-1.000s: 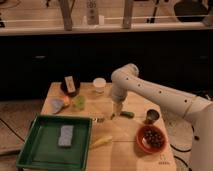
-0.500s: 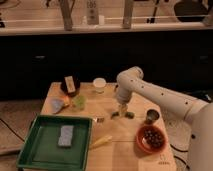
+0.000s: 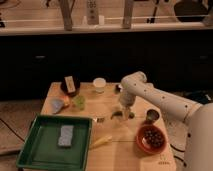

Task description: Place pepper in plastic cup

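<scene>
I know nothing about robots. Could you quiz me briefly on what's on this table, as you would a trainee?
1. True or false: the end effector is down at the table, to the right of the green tray as the camera sees it.
2. What lies in the green tray? A) a pale sponge B) a banana C) a spoon
3. Fill in: the thing in front of the metal can, holding dark round pieces, is a reddish ____.

Key: 1 true; 2 A; 3 bowl.

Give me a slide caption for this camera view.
Claw down at the dark-green pepper mid-table, between the green tray and the red bowl.
</scene>
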Available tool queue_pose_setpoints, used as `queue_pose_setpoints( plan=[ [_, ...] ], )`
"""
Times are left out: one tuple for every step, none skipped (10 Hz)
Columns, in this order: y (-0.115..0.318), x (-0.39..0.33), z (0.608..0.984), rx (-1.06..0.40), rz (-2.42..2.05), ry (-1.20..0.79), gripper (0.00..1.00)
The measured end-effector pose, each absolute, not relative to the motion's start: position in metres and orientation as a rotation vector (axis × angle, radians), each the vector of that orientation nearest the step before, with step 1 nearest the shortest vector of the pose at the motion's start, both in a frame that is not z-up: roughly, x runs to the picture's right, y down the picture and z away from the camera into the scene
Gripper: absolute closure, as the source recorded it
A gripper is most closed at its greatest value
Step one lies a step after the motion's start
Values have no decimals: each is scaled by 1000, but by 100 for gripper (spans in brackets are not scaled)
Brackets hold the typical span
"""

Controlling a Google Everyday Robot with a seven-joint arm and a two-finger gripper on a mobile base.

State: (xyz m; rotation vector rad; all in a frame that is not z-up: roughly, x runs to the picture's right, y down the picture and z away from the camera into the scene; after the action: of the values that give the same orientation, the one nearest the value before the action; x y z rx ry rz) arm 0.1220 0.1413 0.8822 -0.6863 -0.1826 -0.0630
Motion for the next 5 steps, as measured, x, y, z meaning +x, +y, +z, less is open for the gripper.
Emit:
queue_pose_setpoints(
  plan=[
    [144, 125, 886, -692, -57, -175, 26],
    [148, 124, 891, -699, -56, -167, 35],
    [149, 125, 893, -704, -55, -162, 42],
    [152, 127, 894, -711, -54, -154, 53],
    [152, 129, 895, -714, -53, -149, 63]
  ],
)
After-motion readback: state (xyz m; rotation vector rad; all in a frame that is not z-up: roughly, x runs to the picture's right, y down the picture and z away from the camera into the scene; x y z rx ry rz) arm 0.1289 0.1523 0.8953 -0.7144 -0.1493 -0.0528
